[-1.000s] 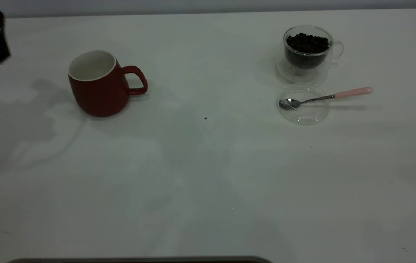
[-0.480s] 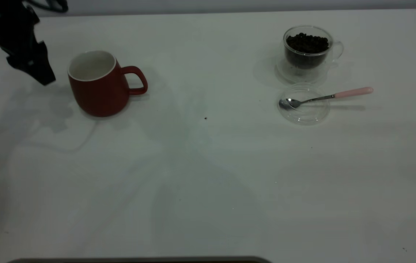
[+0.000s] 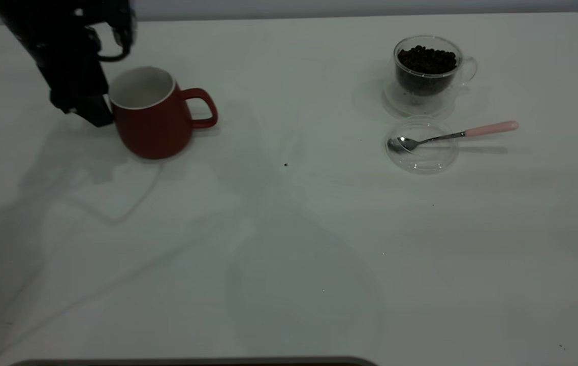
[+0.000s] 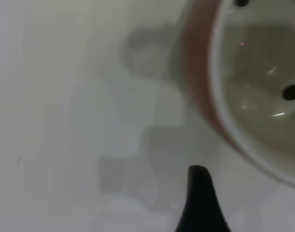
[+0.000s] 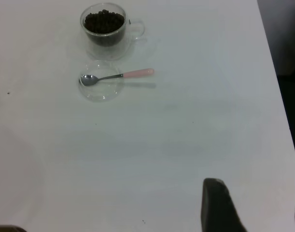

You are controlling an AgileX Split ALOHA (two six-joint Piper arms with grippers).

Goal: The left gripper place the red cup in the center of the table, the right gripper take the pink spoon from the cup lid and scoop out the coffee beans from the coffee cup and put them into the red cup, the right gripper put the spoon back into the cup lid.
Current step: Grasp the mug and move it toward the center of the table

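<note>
**While the left gripper sits against the red cup, the right gripper hangs off to the side**

As I read the exterior view, the left gripper is low over the counter, at the far left. It is pressed against the side of the red cup opposite the handle. Its jaws are released. The cup stands upright on the left part of the counter, well apart from the centre, with its handle pointing toward the middle. In the left wrist view the cup's red wall and white inside fill one corner.

The right gripper shows only in the right wrist view. It hangs above bare counter with its jaws released and nothing between them, well away from the task's things.

The coffee cup stands upright at the far right and holds the coffee beans. The cup lid lies flat just in front of it. The pink spoon rests with its bowl inside the lid, and its handle reaches out over the rim toward the counter's right edge. The right wrist view shows the same layout: coffee cup, beans, lid and spoon.
</note>
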